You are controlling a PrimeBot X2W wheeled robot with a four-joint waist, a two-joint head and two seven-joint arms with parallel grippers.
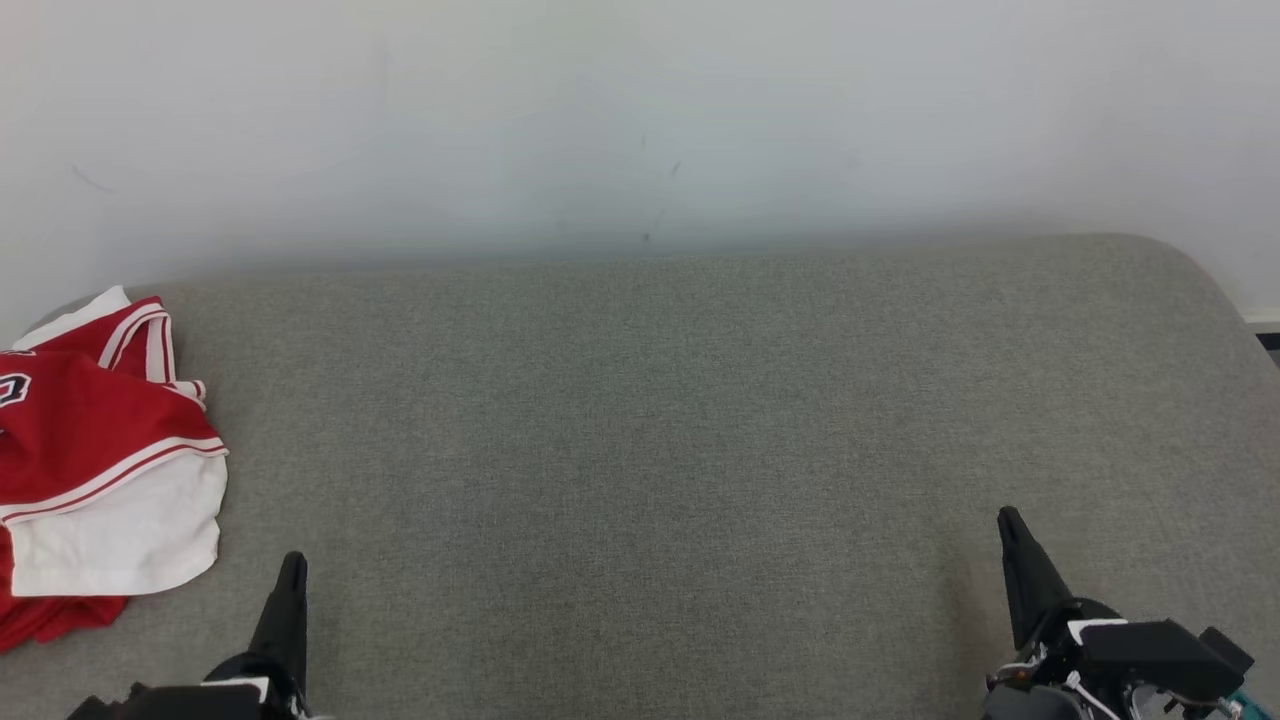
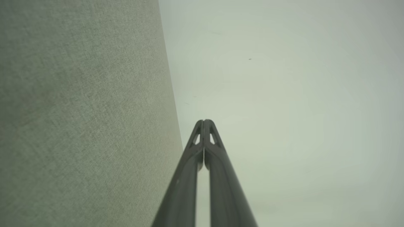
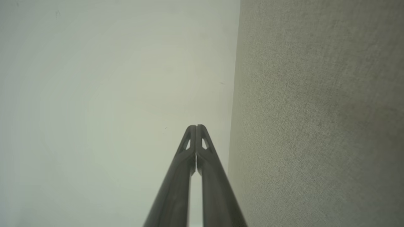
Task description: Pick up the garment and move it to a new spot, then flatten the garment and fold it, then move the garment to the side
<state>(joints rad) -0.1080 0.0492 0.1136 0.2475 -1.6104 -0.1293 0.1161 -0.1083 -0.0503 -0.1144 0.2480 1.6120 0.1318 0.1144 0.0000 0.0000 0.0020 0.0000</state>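
A grey fabric-covered surface with rounded far corners fills the lower two thirds of the head view, backed by a plain white wall carrying a few faint scuff marks. At the left edge of the frame, midway down, lies the garment, a crumpled red piece with white striped trim and a white panel turned outward, partly cut off by the frame edge. The left gripper rises from the lower left of the frame, near the garment's lower right corner but apart from it. The right gripper stands at the lower right, well away from the cloth. In both wrist views the long dark fingers meet at their tips, pressed together with nothing between them, and point toward the line where the grey fabric meets the pale wall.
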